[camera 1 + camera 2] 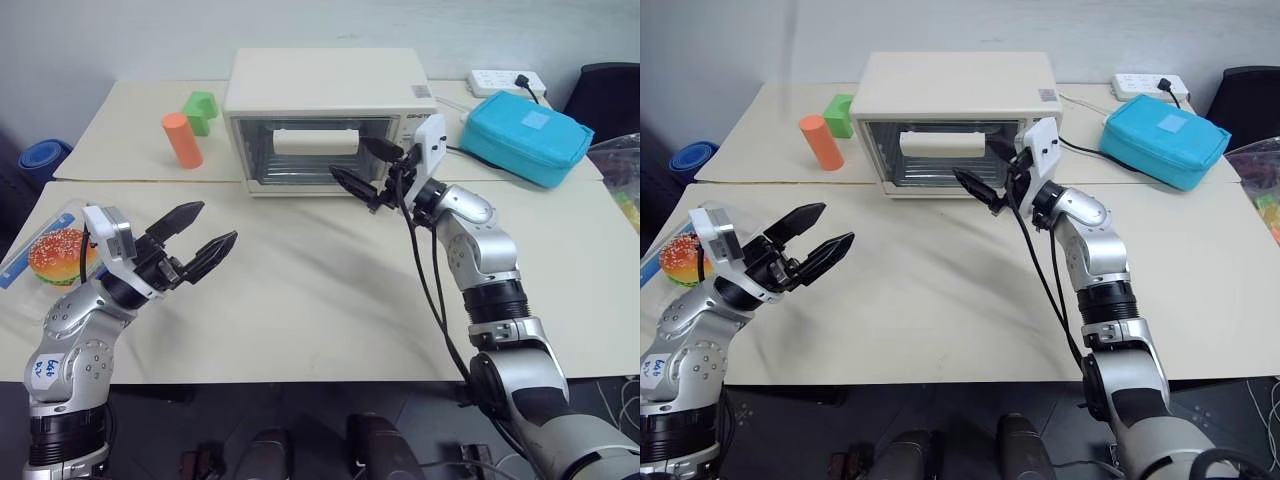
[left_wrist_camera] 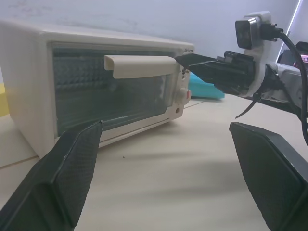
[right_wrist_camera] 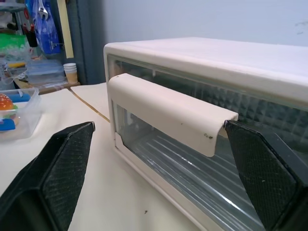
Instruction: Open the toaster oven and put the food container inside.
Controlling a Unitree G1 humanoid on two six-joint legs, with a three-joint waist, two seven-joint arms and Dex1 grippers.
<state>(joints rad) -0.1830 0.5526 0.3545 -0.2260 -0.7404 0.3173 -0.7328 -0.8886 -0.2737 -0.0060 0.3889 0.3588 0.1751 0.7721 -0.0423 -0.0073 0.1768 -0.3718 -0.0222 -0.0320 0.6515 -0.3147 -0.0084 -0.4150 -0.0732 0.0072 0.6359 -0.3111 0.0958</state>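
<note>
Toaster oven (image 1: 325,115) cream-white, boxy; glass door shut, white bar handle (image 1: 315,141).

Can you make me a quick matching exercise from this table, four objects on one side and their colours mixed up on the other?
Things:
1. toaster oven
2. zippered pouch
3. cylinder block
4. notched block

Colours:
A. orange
B. cream-white
C. green
D. teal

Pairs: 1-B, 2-D, 3-A, 4-C
</note>
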